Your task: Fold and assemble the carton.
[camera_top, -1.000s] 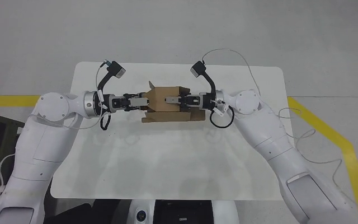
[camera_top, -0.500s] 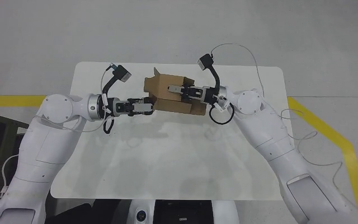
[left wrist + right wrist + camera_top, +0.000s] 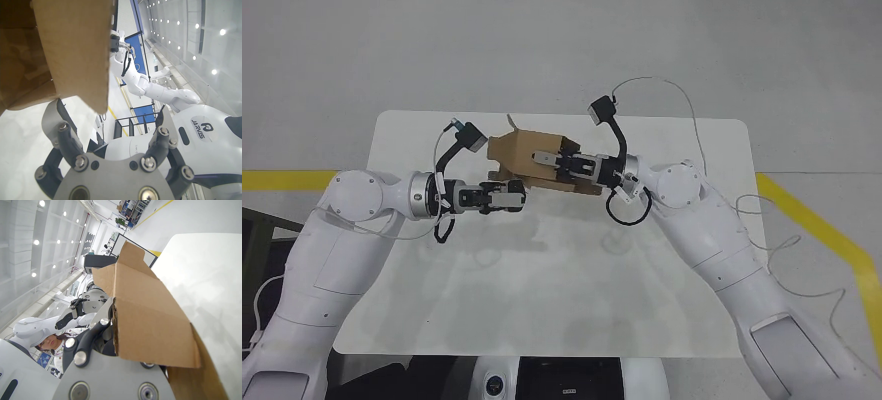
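A brown cardboard carton (image 3: 525,150), part folded with loose flaps, hangs tilted above the back middle of the white table (image 3: 542,290). My right gripper (image 3: 548,158) is shut on one of its walls from the right; in the right wrist view the carton (image 3: 147,317) has that wall pinched at my right gripper (image 3: 113,315). My left gripper (image 3: 519,196) is open just in front of and below the carton's left end, apart from it. In the left wrist view a carton flap (image 3: 75,53) hangs over my open left gripper (image 3: 109,113).
The table's front half (image 3: 542,320) is bare white surface. A yellow floor stripe (image 3: 272,180) runs past both sides of the table. Loose cables (image 3: 662,95) trail from the right arm over the table's back right.
The right arm has carried the carton left and tipped it. The left gripper has come off the carton's left side and moved toward the table's front, under the carton's left end.
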`<state>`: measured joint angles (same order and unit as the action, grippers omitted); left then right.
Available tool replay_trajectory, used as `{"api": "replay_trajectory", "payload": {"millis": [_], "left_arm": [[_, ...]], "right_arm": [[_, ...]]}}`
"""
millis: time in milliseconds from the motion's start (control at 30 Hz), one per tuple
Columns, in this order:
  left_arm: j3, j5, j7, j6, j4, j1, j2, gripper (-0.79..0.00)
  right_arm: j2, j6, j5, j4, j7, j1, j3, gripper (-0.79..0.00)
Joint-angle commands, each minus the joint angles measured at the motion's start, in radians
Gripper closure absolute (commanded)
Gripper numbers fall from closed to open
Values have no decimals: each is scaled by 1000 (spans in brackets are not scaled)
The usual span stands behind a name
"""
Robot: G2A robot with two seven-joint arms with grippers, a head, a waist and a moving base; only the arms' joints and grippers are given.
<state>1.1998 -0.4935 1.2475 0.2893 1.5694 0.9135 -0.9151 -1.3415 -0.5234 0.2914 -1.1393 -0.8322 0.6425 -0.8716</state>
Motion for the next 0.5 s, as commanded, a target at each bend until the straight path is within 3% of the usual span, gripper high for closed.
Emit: {"api": "replay_trajectory", "payload": {"millis": [0,467], "left_arm": [[0,3,-1,1,-1,-1,0,-785],[11,4,9,6,-1,2,0,-785]], "right_arm": [[-3,0,3,-3,-3,4,5,0],[-13,2,12,4,-30,11,8,0]]}}
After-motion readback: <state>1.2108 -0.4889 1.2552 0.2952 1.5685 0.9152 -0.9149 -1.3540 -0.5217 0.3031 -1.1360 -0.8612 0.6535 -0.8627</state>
